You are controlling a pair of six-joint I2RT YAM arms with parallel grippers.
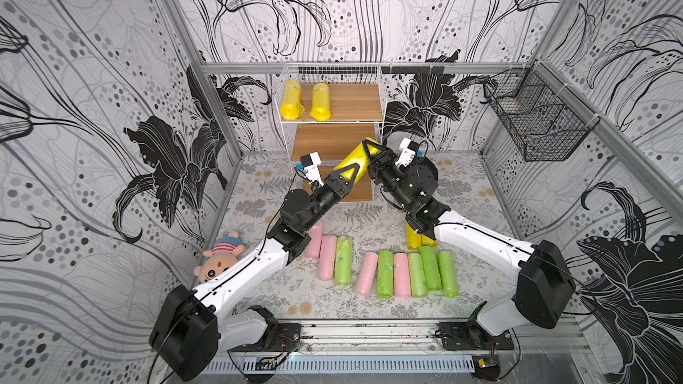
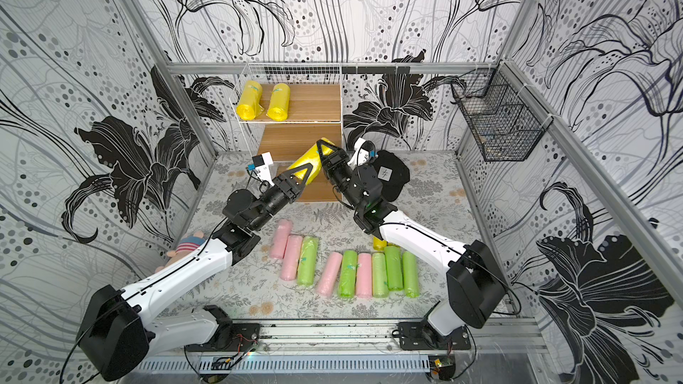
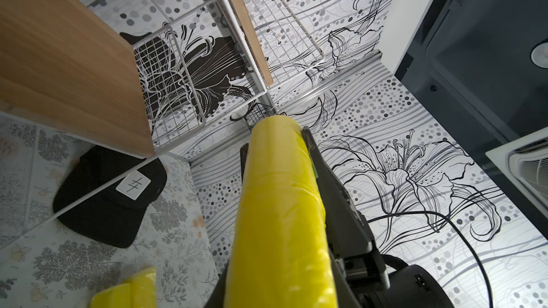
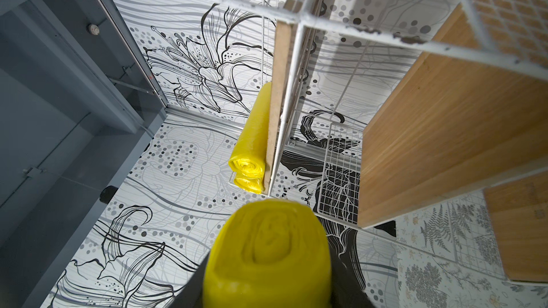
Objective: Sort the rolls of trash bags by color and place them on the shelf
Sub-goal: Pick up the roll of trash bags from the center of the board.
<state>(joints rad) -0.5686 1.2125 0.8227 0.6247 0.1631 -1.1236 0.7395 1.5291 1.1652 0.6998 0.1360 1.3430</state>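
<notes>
- Done so far: the shelved yellow rolls [image 1: 320,102], two of them, lie side by side on the top board of the shelf [image 1: 354,103], toward the left arm's side. The middle and bottom boards look bare where they can be seen.
- In hand: a third yellow roll [image 1: 354,158] hangs tilted in the air in front of the shelf's lower tiers, between the two arms.
- The left tool [image 1: 351,171] is clamped on that roll's lower part, and the roll runs lengthwise between its jaws.
- The right tool [image 1: 371,151] has its jaws either side of the roll's upper end. I cannot tell whether they press on it or stand loose.
- Left to do: the spare yellow rolls [image 1: 414,238], two of them, sit on the counter [image 1: 258,193] under the right arm. Four pink rolls [image 1: 328,258] and five green rolls [image 1: 385,273] lie in a loose row near the front. No pink or green roll is on the shelf.
- My judgement: the task is at an early stage, with one colour partly shelved and two untouched.
- Writing: the teal stickers [image 1: 387,265] on some rolls are too small to read. A black cap [image 3: 109,200] beside the shelf has a white patch [image 3: 132,186] with a mark of crossed strokes and no legible word.
</notes>
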